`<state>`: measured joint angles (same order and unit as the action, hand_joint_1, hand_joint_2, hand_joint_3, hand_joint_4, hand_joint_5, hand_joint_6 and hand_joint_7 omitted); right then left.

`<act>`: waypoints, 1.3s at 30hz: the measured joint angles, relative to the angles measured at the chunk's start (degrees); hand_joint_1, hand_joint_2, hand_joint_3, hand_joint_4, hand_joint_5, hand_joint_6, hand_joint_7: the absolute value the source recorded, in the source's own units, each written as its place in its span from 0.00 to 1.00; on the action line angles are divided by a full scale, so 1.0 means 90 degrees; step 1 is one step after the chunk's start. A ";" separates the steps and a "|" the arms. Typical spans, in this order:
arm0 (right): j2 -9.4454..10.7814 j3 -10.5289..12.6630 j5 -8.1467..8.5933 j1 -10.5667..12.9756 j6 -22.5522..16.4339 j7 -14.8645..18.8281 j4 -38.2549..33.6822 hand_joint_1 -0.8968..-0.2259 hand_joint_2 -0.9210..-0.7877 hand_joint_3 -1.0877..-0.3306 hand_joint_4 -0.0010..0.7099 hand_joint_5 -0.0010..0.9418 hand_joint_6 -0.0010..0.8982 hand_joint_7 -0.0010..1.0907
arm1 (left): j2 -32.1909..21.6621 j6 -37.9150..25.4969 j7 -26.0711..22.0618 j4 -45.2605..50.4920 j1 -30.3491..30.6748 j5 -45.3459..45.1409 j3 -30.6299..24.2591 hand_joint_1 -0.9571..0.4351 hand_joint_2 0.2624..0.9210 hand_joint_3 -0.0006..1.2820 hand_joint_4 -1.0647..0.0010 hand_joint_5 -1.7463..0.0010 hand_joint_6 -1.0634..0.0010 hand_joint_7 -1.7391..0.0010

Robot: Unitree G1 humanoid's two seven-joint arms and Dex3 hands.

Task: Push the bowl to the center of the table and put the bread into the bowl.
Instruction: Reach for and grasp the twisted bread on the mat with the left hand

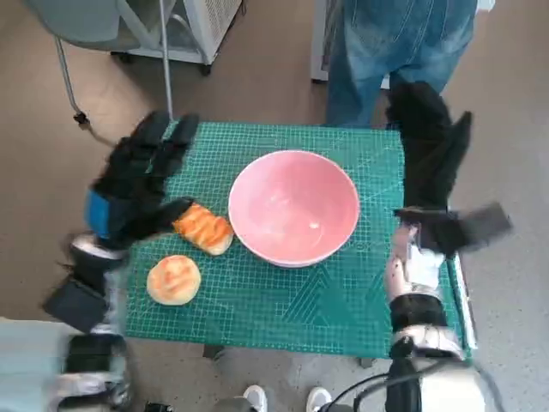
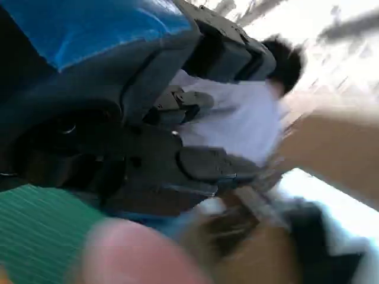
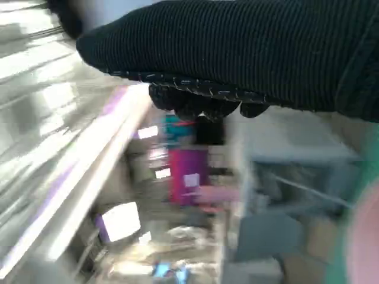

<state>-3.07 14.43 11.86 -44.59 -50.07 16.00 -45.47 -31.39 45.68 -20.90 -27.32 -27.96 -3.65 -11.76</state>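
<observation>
1. My left hand is raised over the left part of the table, its fingers spread and holding nothing. Its thumb points toward the long bread, but is well above it and does not touch it.
2. My right hand stands at the right edge of the table, fingers straight and together, empty, high above the table and well clear of the bowl.
3. The bowl sits about in the middle of the table already, so I judge the push is finished or almost.
4. The step in hand is the bread. A round bun lies near the front-left corner, apart from the long bread.
5. Next, I think my left hand must come down and close around the long bread, then lift it over the bowl's rim.
</observation>
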 measured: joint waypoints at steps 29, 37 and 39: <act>-0.0051 -0.0824 0.0266 0.1254 0.0714 0.0302 0.2827 0.51 0.00 0.41 0.37 0.02 0.00 0.66 | -0.1561 -0.1398 -0.1030 -0.0342 -0.0880 -0.1273 0.1434 0.64 0.89 0.00 0.81 0.99 0.65 0.99; -0.0084 -0.0852 0.0251 0.1282 0.0745 0.0298 0.2860 0.51 0.00 0.40 0.37 0.02 0.00 0.66 | -0.1556 -0.1401 -0.0800 -0.0500 -0.1203 -0.2398 0.2160 0.68 0.86 0.00 0.80 0.99 0.63 0.99; -0.0092 -0.0852 0.0251 0.1293 0.0779 0.0297 0.2881 0.51 0.00 0.40 0.37 0.02 0.00 0.66 | -0.1554 -0.1396 -0.0673 -0.0590 -0.1295 -0.2679 0.2340 0.68 0.86 0.00 0.79 0.99 0.63 0.99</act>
<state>-3.90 6.77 14.12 -32.96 -43.06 18.67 -19.54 -45.38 33.11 -26.96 -32.63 -39.62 -27.76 9.30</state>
